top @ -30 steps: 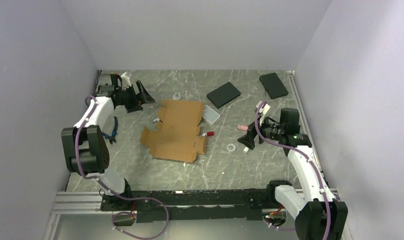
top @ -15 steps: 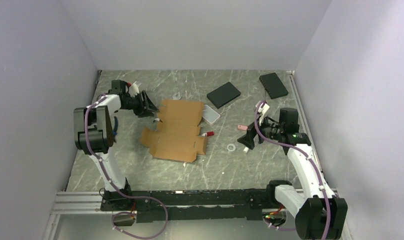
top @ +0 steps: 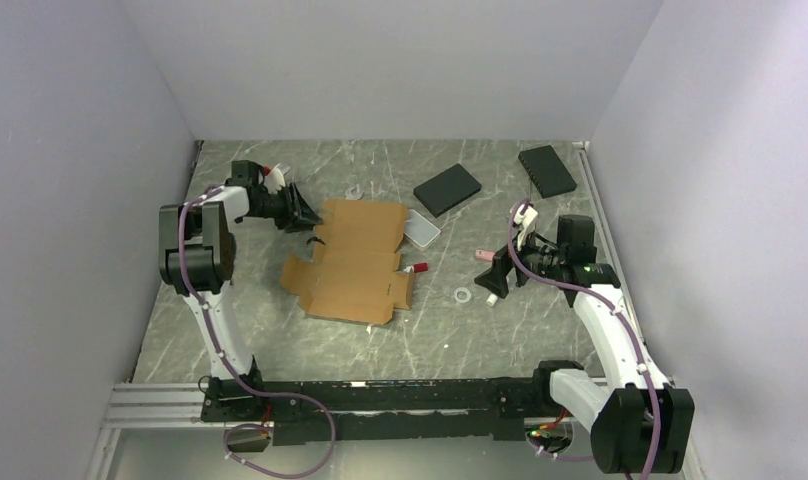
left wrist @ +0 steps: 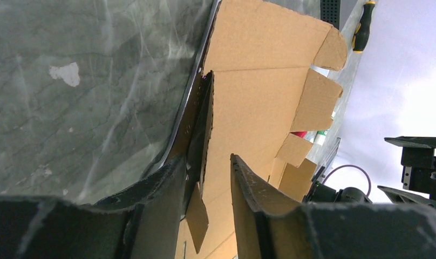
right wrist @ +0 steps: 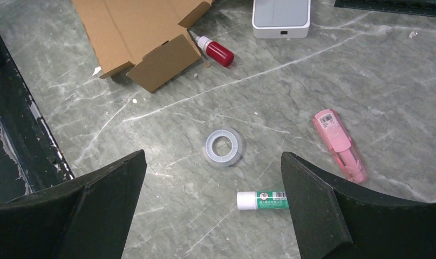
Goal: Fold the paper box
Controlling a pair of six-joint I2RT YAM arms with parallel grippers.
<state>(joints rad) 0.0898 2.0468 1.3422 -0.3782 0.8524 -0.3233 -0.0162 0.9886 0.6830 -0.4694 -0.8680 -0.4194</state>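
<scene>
My left jaws straddle the box's (top: 355, 262) upper-left flap (left wrist: 204, 118), grip uncertain; right jaws gape empty. Light, stiff cardboard: pinch flaps near creases.

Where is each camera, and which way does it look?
Top external: high behind the arms, looking down at the table; left arm and right arm show.
Left wrist: on the left arm, looking along the left tool at the paper box; its fingers show.
Right wrist: on the right arm, looking down at a tape ring; the right tool shows.
Shared: top and right wrist both show the paper box and red bottle.
</scene>
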